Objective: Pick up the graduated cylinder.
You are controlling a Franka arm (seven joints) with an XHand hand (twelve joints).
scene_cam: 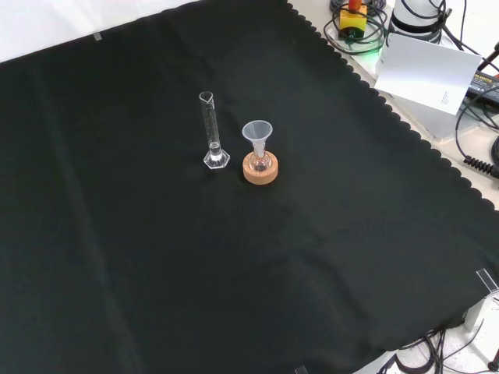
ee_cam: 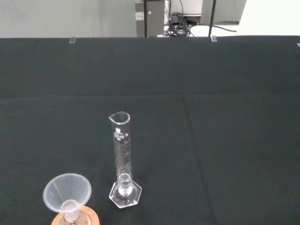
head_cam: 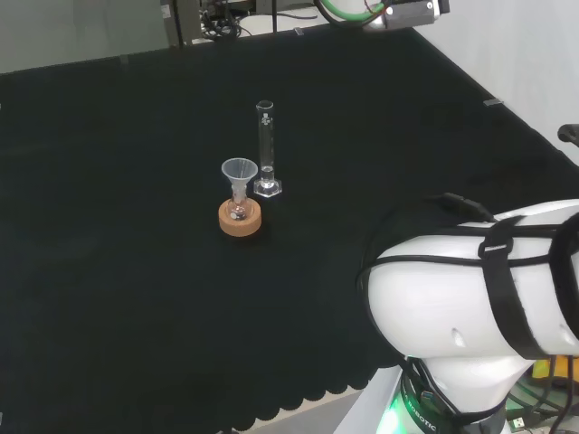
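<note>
1 graduated cylinder stands upright mid-cloth, away from every edge, just beside 1 funnel in 1 cork-ringed flask; the hand's state cannot be told.

Black cloth with scalloped edge over the bench, tangled cables beside, pale wall beyond.

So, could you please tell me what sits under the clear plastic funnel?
A small clear flask on a round cork ring; the funnel hides the flask's mouth.

Clear glossy glass graduated cylinder; translucent plastic funnel; matt cork stand; matt black cloth.
</note>
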